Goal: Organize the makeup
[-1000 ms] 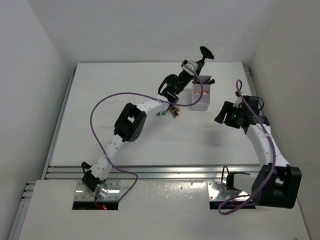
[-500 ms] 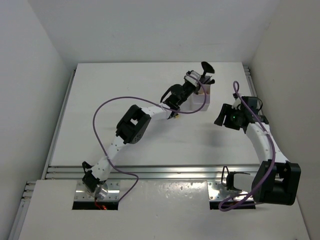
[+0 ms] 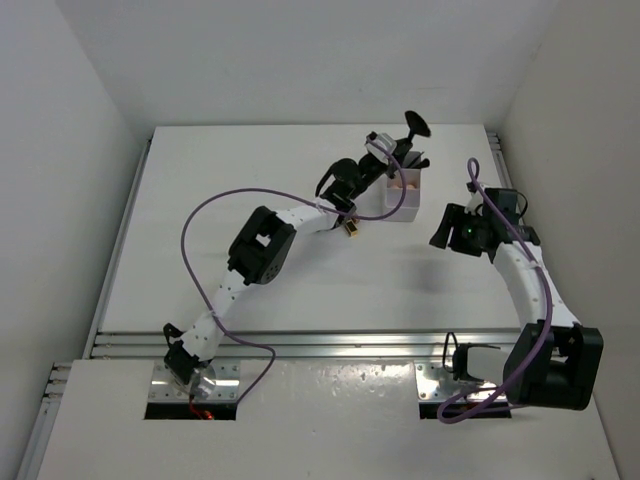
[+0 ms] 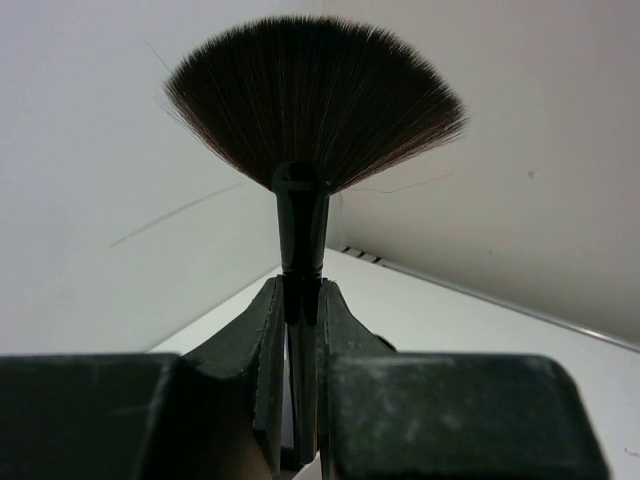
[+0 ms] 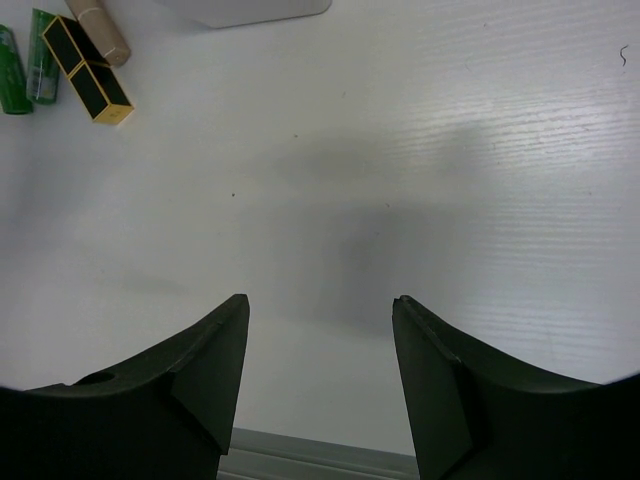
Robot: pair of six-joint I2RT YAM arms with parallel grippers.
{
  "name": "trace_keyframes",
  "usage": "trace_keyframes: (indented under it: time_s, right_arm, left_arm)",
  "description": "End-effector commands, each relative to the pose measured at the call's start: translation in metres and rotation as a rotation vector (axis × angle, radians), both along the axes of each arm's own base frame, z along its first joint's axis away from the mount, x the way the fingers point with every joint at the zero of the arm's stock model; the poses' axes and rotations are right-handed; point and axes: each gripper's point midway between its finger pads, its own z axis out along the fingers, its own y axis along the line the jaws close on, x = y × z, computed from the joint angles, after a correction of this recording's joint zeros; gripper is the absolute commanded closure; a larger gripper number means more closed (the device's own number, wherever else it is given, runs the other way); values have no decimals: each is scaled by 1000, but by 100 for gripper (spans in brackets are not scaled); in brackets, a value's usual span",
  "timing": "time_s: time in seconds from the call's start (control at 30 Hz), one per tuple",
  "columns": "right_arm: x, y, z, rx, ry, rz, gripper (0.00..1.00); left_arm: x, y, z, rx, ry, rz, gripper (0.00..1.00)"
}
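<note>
2 arms work over the white table (image 3: 200,200). Nearest us, the right gripper (image 5: 320,330) hangs low above bare tabletop, jaws spread wide with nothing between them.

Just beyond it, its wrist view shows 4 loose pieces in a tight cluster: 2 slim green tubes (image 5: 42,60), a square black-and-gold tube (image 5: 88,68) and a round tan tube (image 5: 100,22). They lie side by side, touching or nearly so.

Past them sits the white rectangular plastic box (image 3: 400,208). In one compartment there are peach shapes (image 3: 403,183), probably sponges, though they're too small to be sure.

Farthest out, the left gripper (image 4: 302,300) is clamped tight on the thin handle of a black fan-headed brush (image 4: 315,100). It's held bristles up, at about the far end of the box.

That brush looks feather-light. The handle is stiff and the bristles are soft and easily splayed, so a grip low on the handle, below the ferrule, is the right place.

My read is that it goes handle-first into the far compartment.

The tubes look hard and smooth, and the round ones are likely to roll. Take each across its middle, with the jaws square to its length.
</note>
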Motion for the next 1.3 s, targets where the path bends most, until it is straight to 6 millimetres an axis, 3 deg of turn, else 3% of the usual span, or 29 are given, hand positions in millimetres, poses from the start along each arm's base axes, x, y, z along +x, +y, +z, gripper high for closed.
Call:
trace_keyframes:
  time_s: [0.0, 0.2, 0.5, 0.77, 0.8, 0.9, 0.93, 1.07, 1.17, 1.27]
  right_arm:
    - [13, -1, 19, 1, -51, 11, 41]
    - [16, -1, 20, 4, -51, 11, 41]
    - [22, 1, 14, 11, -21, 43, 41]
    - [29, 0, 17, 4, -26, 52, 41]
    - [28, -1, 16, 3, -22, 48, 39]
    - [31, -1, 19, 2, -32, 52, 32]
    - [30, -1, 18, -3, -31, 56, 29]
    - [35, -3, 21, -14, -47, 56, 26]
    - [41, -6, 27, -41, -72, 55, 25]
    - [48, -6, 33, -95, -90, 74, 25]
  left_arm:
    - [-14, 12, 81, -127, -139, -22, 100]
    - [-5, 11, 73, -128, -136, 5, 100]
    - [27, 23, 18, -107, -31, 130, 100]
    - [24, 14, -3, -99, 48, 69, 100]
    - [23, 14, 3, -105, 41, 68, 100]
    - [24, 15, 21, -104, 19, 48, 80]
    - [23, 16, 33, -113, 8, 47, 67]
    - [22, 28, 82, -139, -66, 38, 36]
    - [22, 41, 113, -141, -94, 35, 27]
    - [26, 60, 137, -133, -95, 55, 26]
